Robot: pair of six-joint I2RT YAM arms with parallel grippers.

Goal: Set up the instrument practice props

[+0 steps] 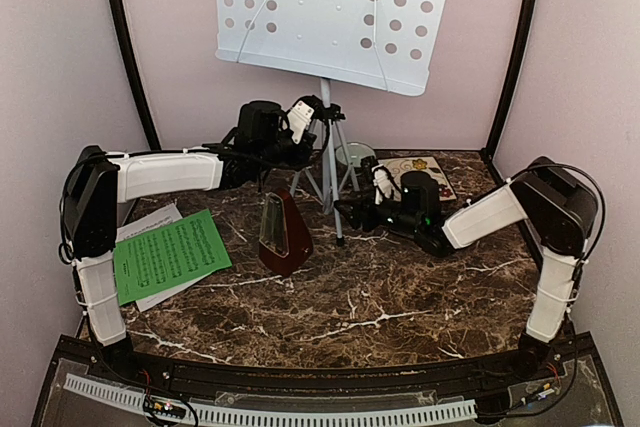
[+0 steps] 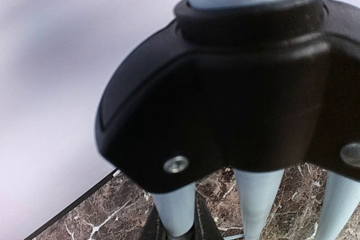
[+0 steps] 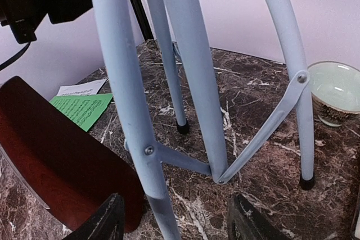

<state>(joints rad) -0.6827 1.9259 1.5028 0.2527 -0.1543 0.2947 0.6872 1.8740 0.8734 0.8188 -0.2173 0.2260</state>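
The music stand's white hole-punched desk (image 1: 335, 12) rises at the back on a pale pole and tripod legs (image 1: 327, 162). My left gripper (image 1: 308, 129) is up at the black tripod hub (image 2: 225, 99), shut on one pale leg (image 2: 175, 206) just under it. My right gripper (image 3: 177, 220) is low at the tripod, open, with a leg (image 3: 121, 82) standing between its fingers, not touching either. The red-brown metronome (image 1: 284, 232) stands just left of the tripod, upright. A green music sheet (image 1: 170, 252) lies over white ones (image 1: 150, 220) at the left.
A pale-green bowl (image 1: 355, 155) sits behind the tripod, close to one foot (image 3: 306, 182). A flower-patterned tile (image 1: 418, 167) lies at the back right, partly hidden by my right arm. Pink walls close in the sides and back.
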